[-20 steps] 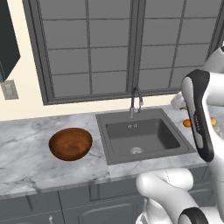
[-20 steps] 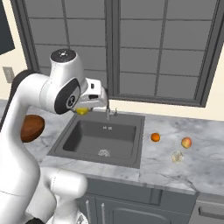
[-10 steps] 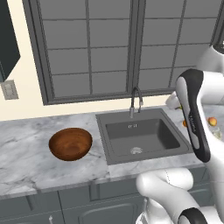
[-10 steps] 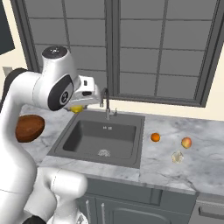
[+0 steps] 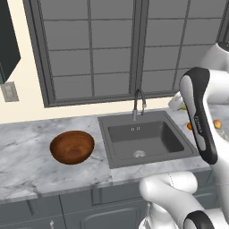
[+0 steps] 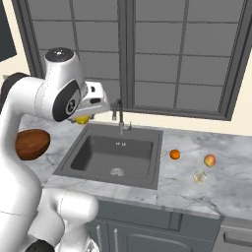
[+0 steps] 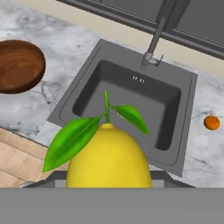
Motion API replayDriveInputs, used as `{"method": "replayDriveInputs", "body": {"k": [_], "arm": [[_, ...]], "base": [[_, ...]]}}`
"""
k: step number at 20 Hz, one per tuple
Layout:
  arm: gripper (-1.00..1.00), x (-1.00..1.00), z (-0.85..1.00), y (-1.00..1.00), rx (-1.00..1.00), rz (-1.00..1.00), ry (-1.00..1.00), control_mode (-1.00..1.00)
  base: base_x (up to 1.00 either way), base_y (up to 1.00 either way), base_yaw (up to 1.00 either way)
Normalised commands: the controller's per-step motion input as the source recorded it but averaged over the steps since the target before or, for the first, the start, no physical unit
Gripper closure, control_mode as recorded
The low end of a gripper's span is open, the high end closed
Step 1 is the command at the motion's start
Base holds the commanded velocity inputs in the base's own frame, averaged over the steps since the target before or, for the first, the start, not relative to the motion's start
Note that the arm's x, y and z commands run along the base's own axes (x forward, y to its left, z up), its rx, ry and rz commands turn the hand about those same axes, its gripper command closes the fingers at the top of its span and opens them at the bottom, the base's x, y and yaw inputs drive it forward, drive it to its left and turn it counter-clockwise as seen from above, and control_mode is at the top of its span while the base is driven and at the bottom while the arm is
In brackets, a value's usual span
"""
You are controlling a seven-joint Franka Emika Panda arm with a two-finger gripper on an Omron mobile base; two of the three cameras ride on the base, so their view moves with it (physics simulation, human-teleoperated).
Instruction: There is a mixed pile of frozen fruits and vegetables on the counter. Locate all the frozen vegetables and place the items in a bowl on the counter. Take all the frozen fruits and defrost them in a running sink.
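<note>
Item held: a small round yellow piece with green leaves [image 7: 108, 157], clamped in our end effector [image 6: 83, 117] above the left rim of the dark grey rectangular sink [image 6: 114, 156]; the wide glossy brown wooden bowl [image 5: 72, 146] lies well to the left on the grey-and-white marble surface [image 5: 27, 156]. Risk, as we judge it: a release short of the bowl would drop the piece into the sink. Apart from FRANKA on our arm, no brands, labels or writing are legible.
</note>
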Motion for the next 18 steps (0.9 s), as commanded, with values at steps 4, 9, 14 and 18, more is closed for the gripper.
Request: {"method": "replayDriveInputs", "body": {"k": [4,9,14,18], "arm": [[1.0,0.0,0.08,0.3,0.0,0.09,0.0,-1.0],[1.0,0.0,0.07,0.21,0.0,0.09,0.0,-1.0],[1.0,0.0,0.09,0.13,0.0,0.1,-0.01,-1.0],[1.0,-0.02,0.1,0.17,0.0,0.13,-0.04,-1.0]], "base": [[0.0,0.0,0.0],[0.0,0.0,0.0],[0.0,0.0,0.0],[0.0,0.0,0.0]]}}
